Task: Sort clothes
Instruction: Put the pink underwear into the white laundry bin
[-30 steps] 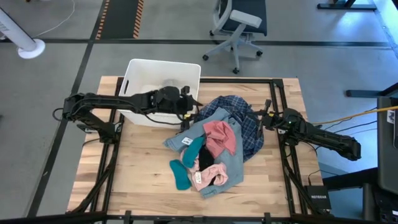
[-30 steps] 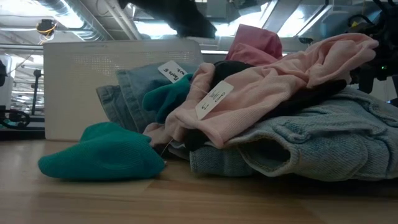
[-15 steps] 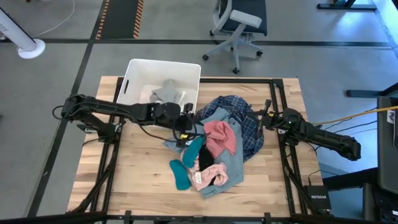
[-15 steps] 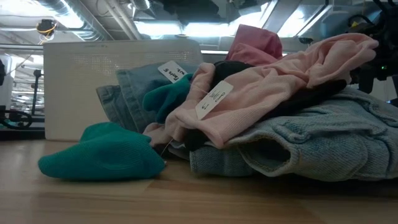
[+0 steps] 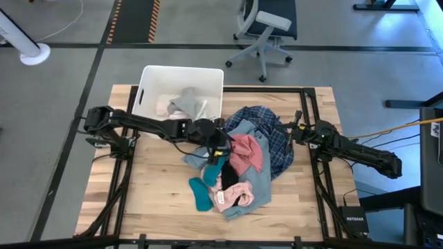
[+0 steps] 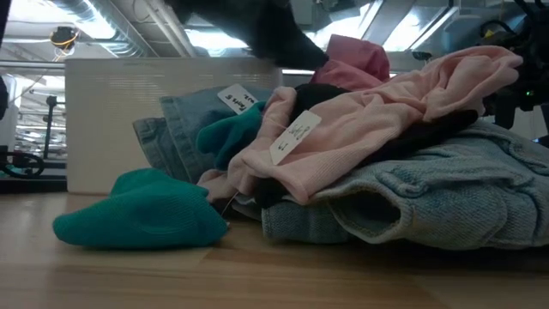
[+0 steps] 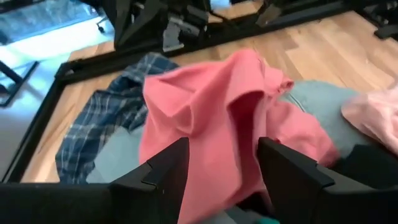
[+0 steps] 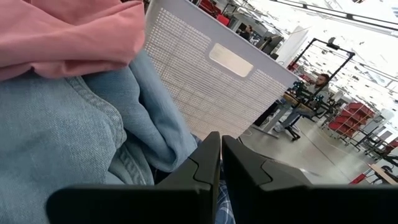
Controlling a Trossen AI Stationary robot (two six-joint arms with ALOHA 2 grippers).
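Note:
The clothes lie in a pile at mid-table: a coral pink piece [image 5: 246,152], a dark blue plaid shirt [image 5: 278,135], light blue denim [image 5: 259,181], teal socks [image 5: 201,194], a small black piece [image 5: 228,177] and a pale pink piece [image 5: 233,195]. A grey piece and a pale piece lie in the white bin [image 5: 147,77]. My left gripper [image 5: 219,143] is open just above the coral pink piece [image 7: 211,106], a finger on either side of its raised fold. My right gripper [image 5: 296,131] is shut at the pile's right edge, beside the plaid shirt.
The white bin stands at the table's far left, next to the pile, and also shows in the right wrist view [image 8: 211,81]. Black frame rails [image 5: 315,173] run along the table's sides. Bare wood [image 5: 156,187] lies at the near left. An office chair [image 5: 266,28] stands beyond the table.
My left gripper has gone from the bin's near wall toward the table's right and near edge, and now stands over the pile at the coral pink piece. A grey piece lies partly over a pale piece in the bin. The pile has kept still.

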